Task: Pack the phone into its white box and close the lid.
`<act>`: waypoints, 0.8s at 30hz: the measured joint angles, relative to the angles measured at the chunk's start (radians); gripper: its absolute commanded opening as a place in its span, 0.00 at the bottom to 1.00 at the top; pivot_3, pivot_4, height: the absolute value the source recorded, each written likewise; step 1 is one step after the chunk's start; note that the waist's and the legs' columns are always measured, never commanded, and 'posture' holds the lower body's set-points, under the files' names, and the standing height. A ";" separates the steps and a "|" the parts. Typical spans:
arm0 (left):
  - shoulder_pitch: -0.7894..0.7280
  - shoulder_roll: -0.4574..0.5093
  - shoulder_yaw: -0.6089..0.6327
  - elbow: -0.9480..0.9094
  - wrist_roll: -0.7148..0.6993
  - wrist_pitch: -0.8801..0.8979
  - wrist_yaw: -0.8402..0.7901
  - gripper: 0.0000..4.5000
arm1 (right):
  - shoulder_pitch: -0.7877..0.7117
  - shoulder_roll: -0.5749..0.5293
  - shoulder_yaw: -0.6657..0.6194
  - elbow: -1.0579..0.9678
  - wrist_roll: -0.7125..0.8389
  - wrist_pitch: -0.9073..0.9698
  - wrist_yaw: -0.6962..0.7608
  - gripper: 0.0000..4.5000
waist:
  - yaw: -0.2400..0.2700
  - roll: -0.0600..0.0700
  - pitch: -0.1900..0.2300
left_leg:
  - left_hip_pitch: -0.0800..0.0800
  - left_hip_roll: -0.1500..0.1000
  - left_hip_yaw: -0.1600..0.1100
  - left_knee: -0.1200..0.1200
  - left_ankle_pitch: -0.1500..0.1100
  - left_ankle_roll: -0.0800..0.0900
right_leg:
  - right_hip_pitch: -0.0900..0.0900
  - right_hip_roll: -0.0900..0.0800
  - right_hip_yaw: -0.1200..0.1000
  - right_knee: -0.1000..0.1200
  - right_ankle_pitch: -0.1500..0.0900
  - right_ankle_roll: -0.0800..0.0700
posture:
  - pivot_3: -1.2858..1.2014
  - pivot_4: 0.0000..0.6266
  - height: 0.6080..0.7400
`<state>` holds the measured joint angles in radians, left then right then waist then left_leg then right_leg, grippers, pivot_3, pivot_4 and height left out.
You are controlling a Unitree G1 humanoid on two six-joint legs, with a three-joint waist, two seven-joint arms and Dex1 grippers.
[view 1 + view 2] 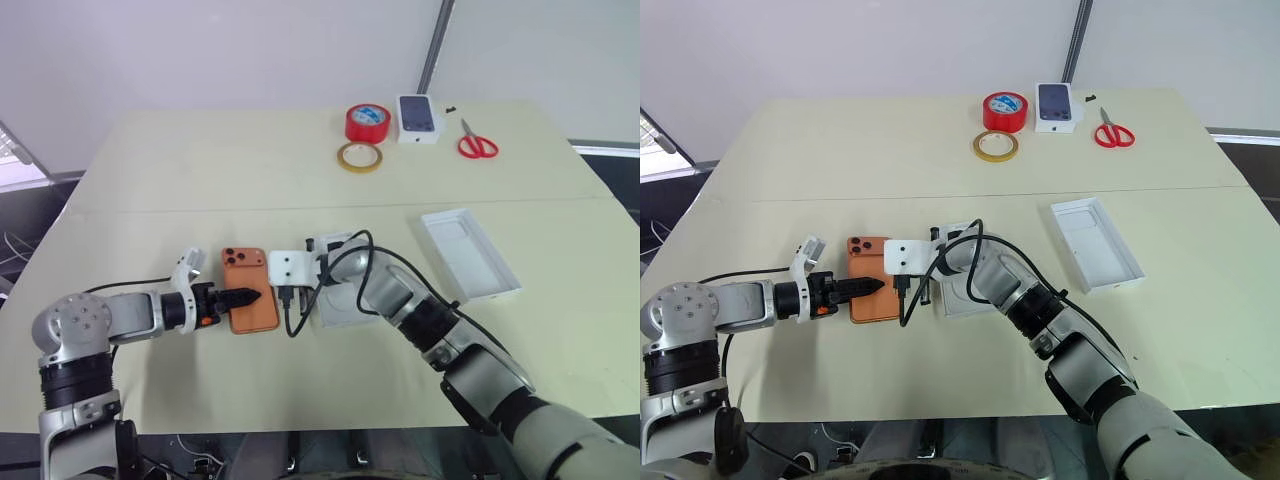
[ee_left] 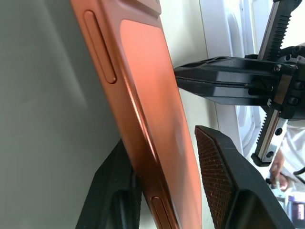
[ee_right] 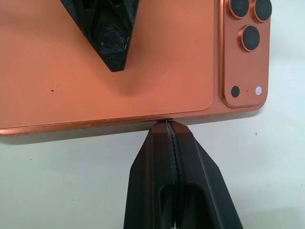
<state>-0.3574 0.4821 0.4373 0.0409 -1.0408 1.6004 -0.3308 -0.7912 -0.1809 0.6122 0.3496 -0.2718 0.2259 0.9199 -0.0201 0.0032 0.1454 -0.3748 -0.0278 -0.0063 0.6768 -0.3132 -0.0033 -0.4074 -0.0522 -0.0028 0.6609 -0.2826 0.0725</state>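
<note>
The orange phone (image 1: 248, 288) lies on its face on the table, its camera lenses (image 3: 248, 21) at the far corner. My left gripper (image 1: 250, 297) reaches in from the left and is closing on the phone's left edge, with one finger under the edge and the ribbed pad (image 2: 214, 181) over its back. My right gripper (image 3: 167, 123) is shut and empty, its tips touching the phone's right long edge. The white box (image 1: 340, 312) lies just right of the phone, mostly covered by my right arm. The lid (image 1: 470, 255) rests open side up further right.
At the table's far side lie a red tape roll (image 1: 368, 122), a yellowish tape ring (image 1: 359, 157), a small white carton (image 1: 419, 118) printed with a phone picture, and red scissors (image 1: 477, 145). A black cable loops over my right wrist.
</note>
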 measured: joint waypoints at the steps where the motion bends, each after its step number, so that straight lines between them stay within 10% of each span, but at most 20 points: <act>1: -0.004 -0.014 0.019 0.006 -0.021 0.005 -0.014 0.02 | 0.002 -0.003 -0.001 0.000 0.000 -0.002 -0.003 0.00 | 0.001 -0.001 0.000 | 0.000 0.000 0.000 0.000 0.000 0.000 | 0.000 0.000 0.000 0.000 0.000 0.000 | 0.52 0.24 1.00; 11: 0.020 -0.012 0.058 0.070 -0.104 0.004 -0.006 0.01 | 0.020 0.007 -0.086 -0.006 0.059 -0.018 -0.049 0.00 | 0.000 -0.006 0.003 | -0.001 0.000 0.000 -0.002 0.000 0.000 | -0.002 0.000 0.000 -0.001 0.000 0.000 | 0.52 0.24 1.00; 21: 0.088 -0.045 0.116 -0.012 -0.146 -0.088 -0.016 0.00 | 0.188 -0.200 -0.307 -0.370 0.439 0.111 0.252 0.92 | 0.006 -0.009 0.007 | -0.006 0.000 0.000 -0.012 0.000 0.000 | -0.004 0.000 0.000 -0.014 0.000 0.000 | 0.52 0.24 1.00; 24: 0.075 -0.055 0.111 0.006 -0.153 -0.068 -0.011 0.00 | 0.282 -0.314 -0.310 -0.416 0.446 0.078 0.306 0.92 | 0.008 -0.009 0.007 | -0.016 0.000 0.000 -0.011 0.003 -0.005 | -0.013 0.000 0.000 -0.014 0.000 0.000 | 0.52 0.24 1.00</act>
<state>-0.2820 0.4267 0.5488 0.0466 -1.1936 1.5327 -0.3416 -0.5092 -0.4945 0.3023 -0.0663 0.1741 0.3038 1.2264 -0.0119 -0.0054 0.1521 -0.3904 -0.0277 -0.0065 0.6654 -0.3102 -0.0079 -0.4208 -0.0525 -0.0030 0.6474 -0.2825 0.0727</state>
